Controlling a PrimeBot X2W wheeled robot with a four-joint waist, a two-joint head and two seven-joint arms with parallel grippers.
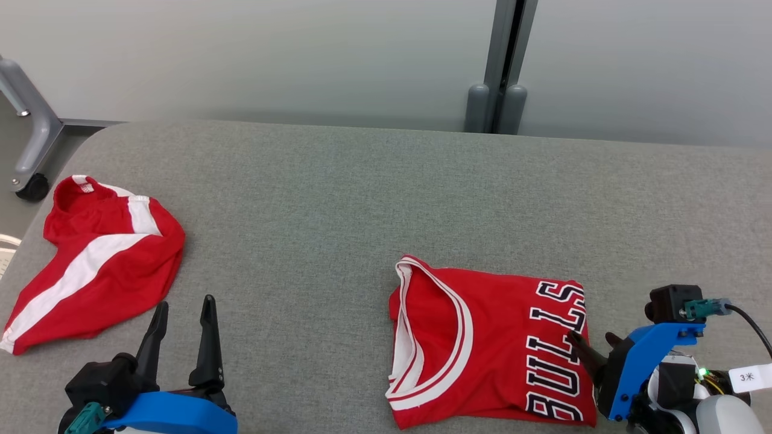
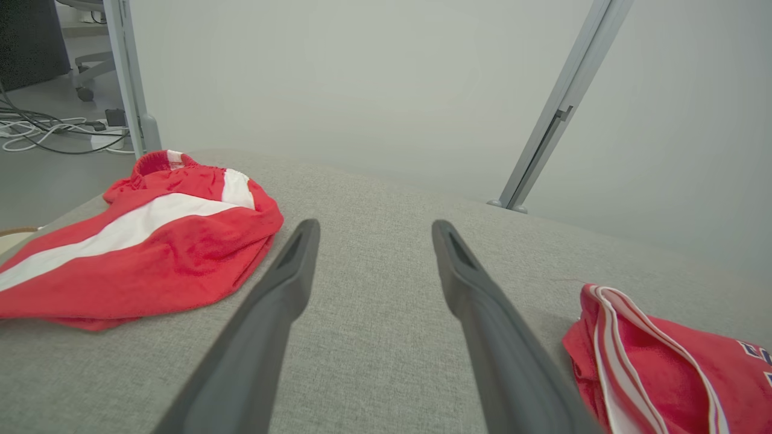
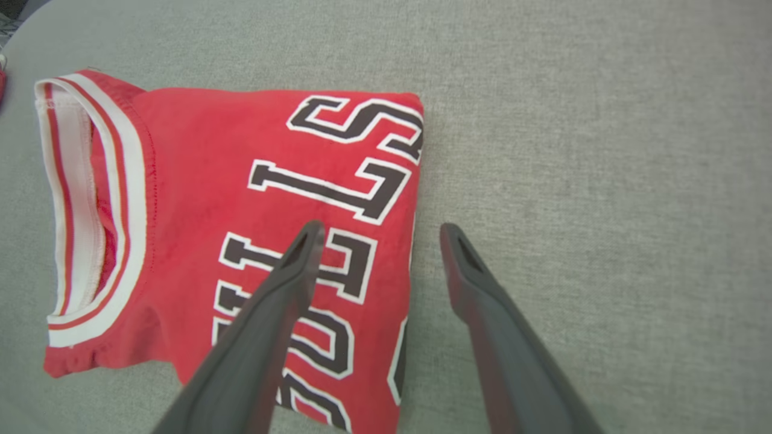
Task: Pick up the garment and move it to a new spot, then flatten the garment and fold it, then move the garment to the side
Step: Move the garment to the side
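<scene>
Shorts (image 1: 96, 259), red with a white stripe, lie crumpled at the far left of the grey table (image 1: 362, 181), close to its rounded left edge. Just right of them my left claw (image 1: 185, 301) hovers spread wide, holding nothing, over bare cloth. From there a broad stretch of open table runs rightward, with more behind it toward the far edge. The red jersey (image 1: 488, 343) sits at the near right, folded into a flat packet, collar on its left and lettering along its right side. I judge it light, soft and limp. Lifted by one corner, the layers would likely slide apart, so I would pinch through all the layers at the right fold, or take both ends with two claws. My right claw (image 3: 377, 232) is spread too and empty, with one finger over the lettering and the other over the table just past the jersey's right edge. More bare table lies to its right, though my own arm stands there.
</scene>
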